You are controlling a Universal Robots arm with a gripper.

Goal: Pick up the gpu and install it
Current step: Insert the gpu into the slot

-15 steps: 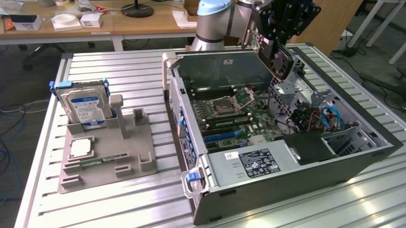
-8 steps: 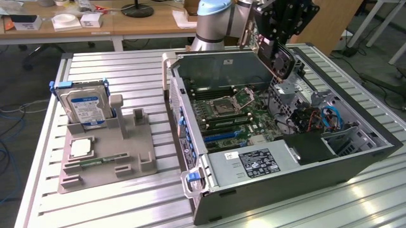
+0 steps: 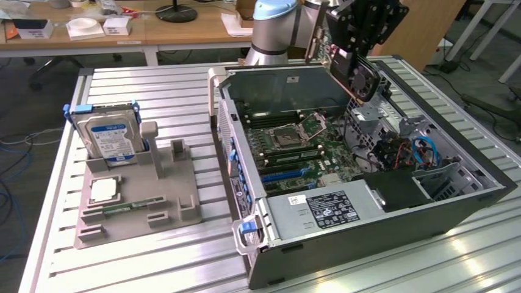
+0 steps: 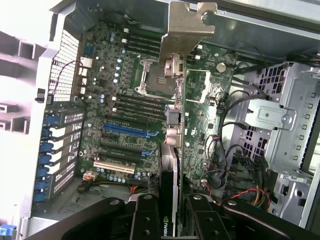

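Table (image 3: 122, 268): carries the case (image 3: 358, 244), which lies with its open side up. Motherboard (image 3: 303, 149): exposed on the case floor. Gpu (image 3: 358, 70): raised above the case toward the exterior view's right, tilted, apart from the motherboard and not seated. Gripper (image 4: 172, 222): closed on both faces of the gpu, holding it edge-on. Blue slot (image 4: 129, 131): below the gpu. The gpu's long axis appears to cross the slot's line, not follow it. Bracket (image 4: 186, 30): at the gpu's end away from the gripper.
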